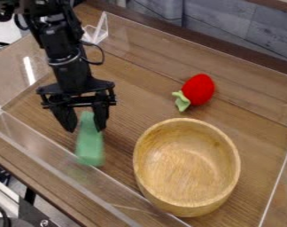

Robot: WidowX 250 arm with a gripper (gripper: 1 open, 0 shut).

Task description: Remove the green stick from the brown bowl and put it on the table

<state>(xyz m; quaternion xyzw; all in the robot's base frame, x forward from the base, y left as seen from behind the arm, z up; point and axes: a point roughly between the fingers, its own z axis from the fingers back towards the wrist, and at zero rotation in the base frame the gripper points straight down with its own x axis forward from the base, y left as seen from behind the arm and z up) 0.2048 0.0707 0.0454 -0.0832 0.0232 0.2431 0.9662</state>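
Gripper (79, 113) points straight down over the left part of the bench (146, 71), jaws spread wide on either side of the green stick's upper end. No grip that I can read — the fingers stand clear of the stick rather than pinching it.

Green stick (88, 142) shows blurred and slanted, just below the jaws, left of the brown bowl (188, 166) and near the clear front wall (63, 173). The blur suggests it is dropping or tipping over; cannot tell whether its lower end already touches the wood.

Why this spot, as I judge it: bare wood well clear of the bowl rim, so the stick can lie flat without rolling back against the bowl. Low release height keeps any bounce small.

Containers:
- Brown bowl — wooden, upright, at the front right. Inside is empty; nothing rests in it or across its rim.
- The clear-walled surround encloses the whole working area; the stick lies inside it, close to the front pane.

Red strawberry-like toy (197, 90) with a green leaf sits beyond the bowl, apart from it, untouched.

Task reads as all but done — stick out of the bowl, being let go onto the bench. Risk: it may come to rest leaning on the front wall.
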